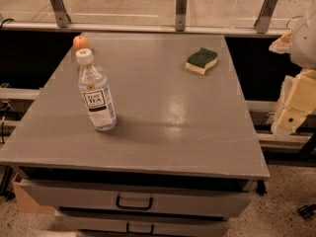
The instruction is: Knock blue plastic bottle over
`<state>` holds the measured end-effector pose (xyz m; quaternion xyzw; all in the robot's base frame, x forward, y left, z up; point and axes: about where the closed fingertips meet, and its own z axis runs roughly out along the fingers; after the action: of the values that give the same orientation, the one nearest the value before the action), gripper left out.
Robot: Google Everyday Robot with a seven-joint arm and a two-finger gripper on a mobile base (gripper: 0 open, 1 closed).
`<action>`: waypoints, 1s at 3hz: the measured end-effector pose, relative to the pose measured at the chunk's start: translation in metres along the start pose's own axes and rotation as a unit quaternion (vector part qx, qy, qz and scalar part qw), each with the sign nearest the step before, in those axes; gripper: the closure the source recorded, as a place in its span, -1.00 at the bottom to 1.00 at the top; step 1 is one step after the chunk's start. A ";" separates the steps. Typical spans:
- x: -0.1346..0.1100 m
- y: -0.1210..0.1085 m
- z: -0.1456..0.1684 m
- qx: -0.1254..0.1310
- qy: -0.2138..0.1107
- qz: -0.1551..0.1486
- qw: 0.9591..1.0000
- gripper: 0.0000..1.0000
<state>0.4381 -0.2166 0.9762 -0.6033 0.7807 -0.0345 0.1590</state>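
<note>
The blue plastic bottle [96, 92] stands upright on the left part of the grey table [168, 112]. It is clear with a white screw cap and a white label with dark print. My gripper [292, 110] is at the right edge of the view, beyond the table's right side and well away from the bottle. It is pale cream and hangs beside the table above top height. Nothing is seen in it.
A small orange fruit [80, 42] sits at the table's far left corner, just behind the bottle. A green and yellow sponge [201, 60] lies at the far right. Two drawers with handles [134, 202] are under the tabletop. A glass railing [180, 9] runs behind the table.
</note>
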 end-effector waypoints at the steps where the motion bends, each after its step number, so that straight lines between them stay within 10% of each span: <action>1: 0.000 0.000 0.000 0.000 0.000 0.000 1.000 -1.00; 3: -0.031 0.009 0.026 -0.032 -0.067 0.033 0.997 -1.00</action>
<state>0.4439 -0.1815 0.9560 -0.5829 0.7885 0.0360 0.1929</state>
